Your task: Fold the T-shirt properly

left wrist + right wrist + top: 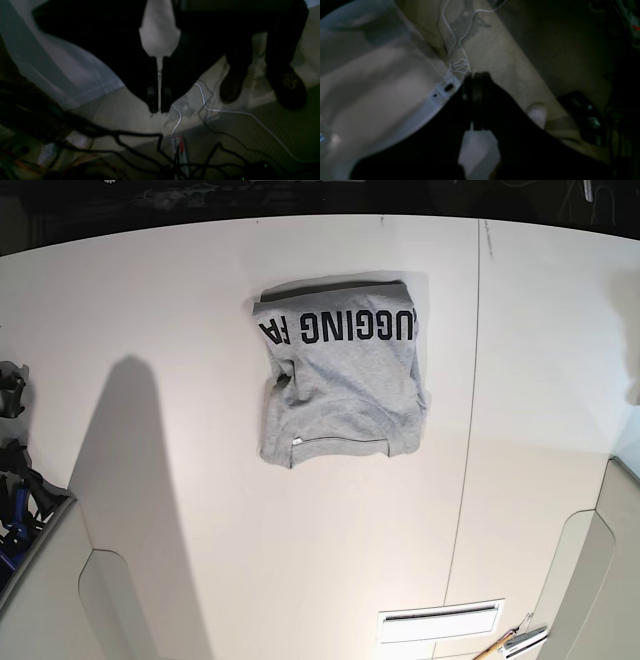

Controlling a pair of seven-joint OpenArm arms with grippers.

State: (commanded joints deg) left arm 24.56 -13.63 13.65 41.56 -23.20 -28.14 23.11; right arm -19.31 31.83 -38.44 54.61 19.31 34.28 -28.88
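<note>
The grey T-shirt [340, 385] lies folded into a rough rectangle on the white table [200, 300], left of a seam. Black block lettering [340, 327] runs along its far edge and the ribbed neck [340, 442] is at its near edge. No gripper is on it. My left gripper [158, 100] is shut and empty, hanging off the table above the floor. My right gripper [476, 77] is shut and empty beside the table edge [440, 92]. Neither wrist view shows the shirt.
Part of an arm [12, 395] shows at the left edge of the base view. Below the left gripper are white and black cables [205, 105] and a person's shoes [232, 85]. Loose cable [457, 37] lies on the floor near the right gripper.
</note>
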